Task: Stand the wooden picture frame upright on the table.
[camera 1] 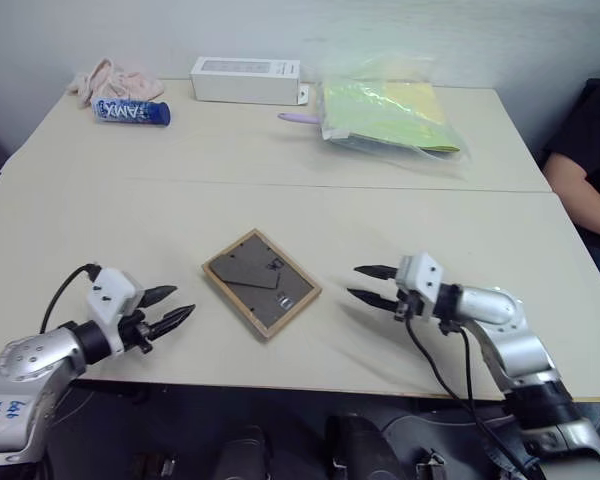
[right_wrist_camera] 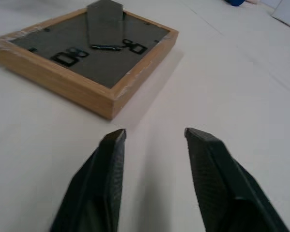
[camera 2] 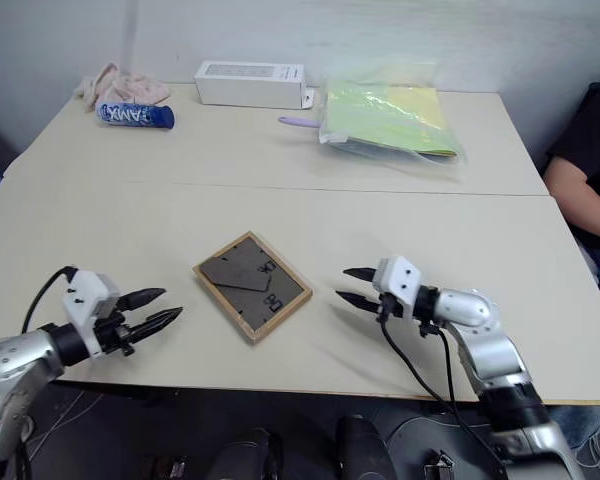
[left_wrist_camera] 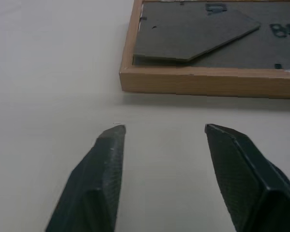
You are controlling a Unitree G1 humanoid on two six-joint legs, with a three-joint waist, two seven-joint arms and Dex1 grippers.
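Our left gripper [camera 1: 175, 306] and right gripper [camera 1: 365, 283] hang parted and empty at lower left and lower right, flanking the wooden picture frame [camera 1: 261, 282], which lies back-up at the lower centre of the table [camera 1: 280, 205]. We risk pushing it away: flat, its low edges give little purchase.

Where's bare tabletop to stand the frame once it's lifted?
Bare table lies all around the wooden picture frame, between the left end effector and right end effector, up to the seam. Crowded at the far edge: blue tube, white box, plastic bag.
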